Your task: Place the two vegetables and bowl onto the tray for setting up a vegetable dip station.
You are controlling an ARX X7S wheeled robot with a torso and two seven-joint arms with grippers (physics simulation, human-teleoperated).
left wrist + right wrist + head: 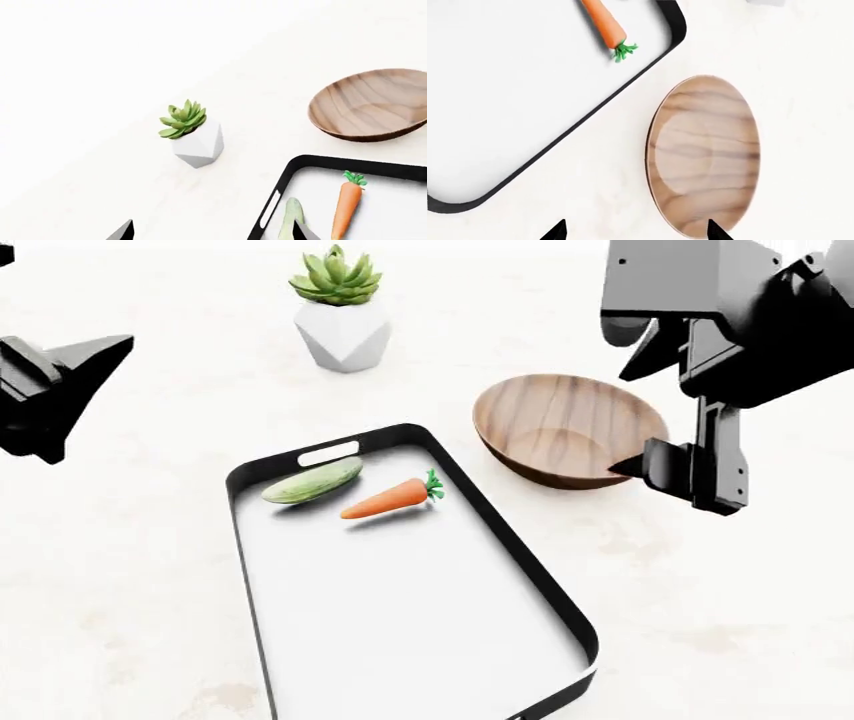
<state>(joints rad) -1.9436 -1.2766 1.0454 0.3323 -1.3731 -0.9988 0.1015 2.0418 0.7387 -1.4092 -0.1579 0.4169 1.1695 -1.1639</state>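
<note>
The black-rimmed tray (238, 525) lies in the middle of the table. On its far end the light-green cucumber (312, 481) and the orange carrot (387, 498) lie side by side. The wooden bowl (567, 425) rests on the table just right of the tray's far corner, empty. My right gripper (635, 231) is open, hanging by the bowl's (704, 155) near right rim with one fingertip (714, 231) over the rim. My left gripper (213, 231) is open and empty, raised at the far left, with the tray's handle end (287, 172) below one finger.
A green succulent in a white faceted pot (342, 320) stands at the back, beyond the tray. The tabletop is white. The tray's near half holds nothing.
</note>
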